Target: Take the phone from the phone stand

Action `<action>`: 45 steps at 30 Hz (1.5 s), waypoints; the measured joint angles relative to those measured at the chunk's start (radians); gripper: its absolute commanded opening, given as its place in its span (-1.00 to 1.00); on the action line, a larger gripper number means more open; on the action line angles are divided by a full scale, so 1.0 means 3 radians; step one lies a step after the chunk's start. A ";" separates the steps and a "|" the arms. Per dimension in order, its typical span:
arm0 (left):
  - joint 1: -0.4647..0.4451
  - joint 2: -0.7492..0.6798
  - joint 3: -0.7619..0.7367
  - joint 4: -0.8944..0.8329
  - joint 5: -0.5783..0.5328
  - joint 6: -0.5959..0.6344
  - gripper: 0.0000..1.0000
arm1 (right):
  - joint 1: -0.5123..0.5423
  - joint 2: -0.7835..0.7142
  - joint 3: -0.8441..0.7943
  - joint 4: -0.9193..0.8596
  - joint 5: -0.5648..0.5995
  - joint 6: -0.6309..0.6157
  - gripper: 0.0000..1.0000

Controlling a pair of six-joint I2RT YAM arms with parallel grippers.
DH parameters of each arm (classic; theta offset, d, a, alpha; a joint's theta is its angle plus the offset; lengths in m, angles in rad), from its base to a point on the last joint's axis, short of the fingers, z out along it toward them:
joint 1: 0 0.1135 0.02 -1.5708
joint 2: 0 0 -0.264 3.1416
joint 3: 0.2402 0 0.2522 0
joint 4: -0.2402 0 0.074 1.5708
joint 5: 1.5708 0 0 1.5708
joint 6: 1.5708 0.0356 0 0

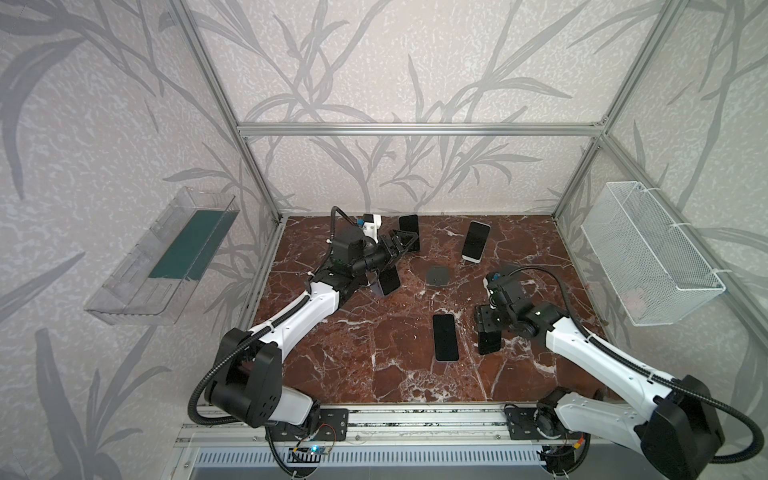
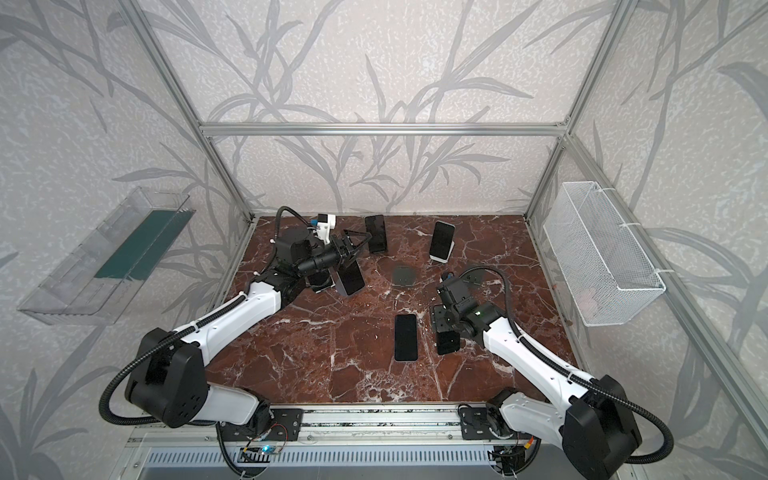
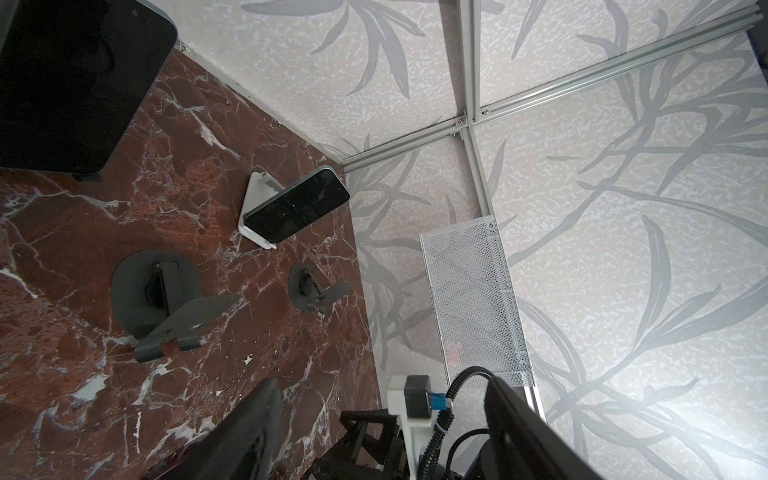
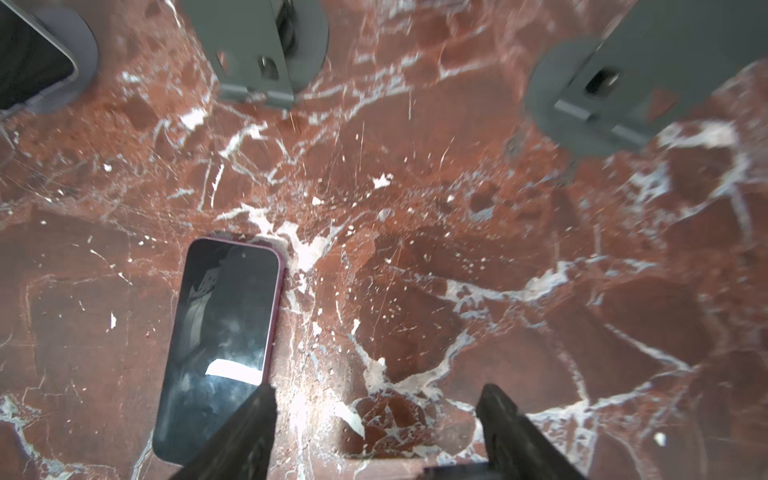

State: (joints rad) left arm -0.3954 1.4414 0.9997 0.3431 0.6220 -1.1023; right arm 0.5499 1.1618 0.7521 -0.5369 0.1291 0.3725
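Observation:
Dark-screened phones lean on stands: one at the back [image 1: 409, 230] [image 3: 75, 83], one by my left forearm [image 1: 389, 281], one on a white stand [image 1: 475, 241] [image 3: 297, 208]. My left gripper [image 1: 409, 245] [image 3: 380, 384] hovers close beside the back phone, open, with nothing between its fingers. A pink-edged phone [image 1: 445, 336] [image 4: 224, 332] lies flat on the marble. Just right of it my right gripper [image 1: 489, 347] [image 4: 376, 390] points down, holding a dark phone over the marble.
Two empty grey stands [image 3: 156, 286] [image 3: 307, 286] sit mid-table; one [image 1: 437, 276] shows in both top views. A white mesh basket [image 1: 648, 253] hangs on the right wall and a clear bin [image 1: 162, 257] on the left wall. Aluminium frame posts edge the marble table [image 1: 353, 365].

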 measured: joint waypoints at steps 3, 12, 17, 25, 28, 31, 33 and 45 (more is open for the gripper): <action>-0.0001 0.0000 0.0000 -0.0003 0.0000 0.0010 0.56 | -0.0008 0.0125 -0.0009 0.0051 -0.0117 0.0053 0.25; -0.0001 0.0000 0.0000 -0.0048 0.0000 0.0027 0.56 | -0.0069 0.0498 -0.0006 0.0223 -0.0345 0.0195 0.25; -0.0010 0.0000 0.0000 -0.0066 0.0000 0.0032 0.56 | -0.0098 0.0783 -0.0001 0.0292 -0.0409 0.0266 0.24; -0.0014 0.0000 0.0000 -0.0069 0.0000 0.0036 0.56 | -0.0098 0.0992 0.0003 0.0397 -0.0355 0.0393 0.23; -0.0013 0.0000 0.0000 -0.0070 0.0000 0.0036 0.56 | -0.0098 0.1143 0.0037 0.0443 -0.0286 0.0429 0.24; -0.0014 0.0000 0.0000 -0.0070 0.0000 0.0036 0.56 | -0.0097 0.1268 0.0074 0.0486 -0.0220 0.0455 0.24; -0.0014 0.0000 0.0000 -0.0071 0.0000 0.0036 0.56 | -0.0097 0.1314 0.0109 0.0518 -0.0177 0.0477 0.24; -0.0014 0.0000 0.0000 -0.0058 0.0001 0.0024 0.56 | -0.0072 0.1453 0.0189 0.0673 -0.0022 0.0609 0.39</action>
State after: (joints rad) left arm -0.3996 1.4414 0.9997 0.3256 0.6224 -1.0950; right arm 0.5282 1.5978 0.8089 -0.3351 0.1226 0.5552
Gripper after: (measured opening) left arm 0.781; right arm 0.725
